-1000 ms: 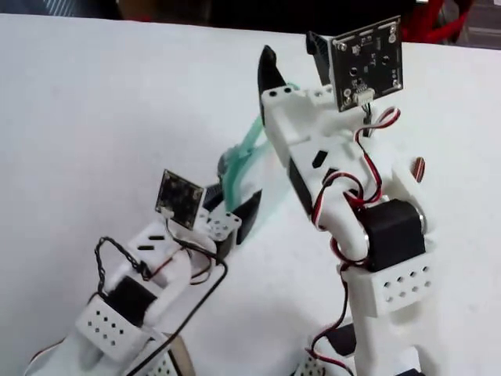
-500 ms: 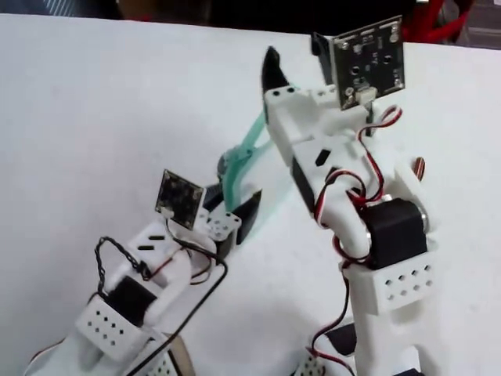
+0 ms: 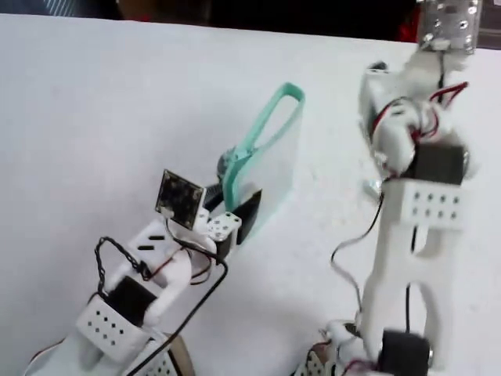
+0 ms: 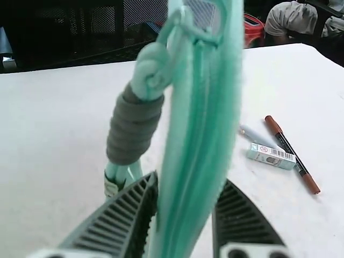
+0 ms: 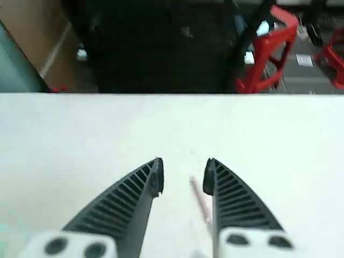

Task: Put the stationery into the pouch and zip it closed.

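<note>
Your left claw (image 4: 188, 183) is clamped on the pouch (image 4: 200, 123), one jaw on each face, gripping at the near end. The pouch stands on edge with its zipper side facing the left wrist camera. From above, the pouch (image 3: 266, 157) sits upright on the tabletop (image 3: 117, 102) and runs from the left claw (image 3: 241, 218) toward the far side. A grey ribbed sleeve (image 4: 134, 126) on the mint cord hangs just beside the pouch, at the zipper end.

The stationery is outside the pouch. The brown marker (image 4: 293, 156), small mint box (image 4: 271, 156) and pale pen (image 4: 257, 134) lie close together on the tabletop, off to one side of the pouch and apart from it.

Your right claw (image 5: 184, 164) is open and holds nothing, over bare tabletop. A thin pale stick (image 5: 200, 200) lies below the gap between its jaws, too blurred to identify.
</note>
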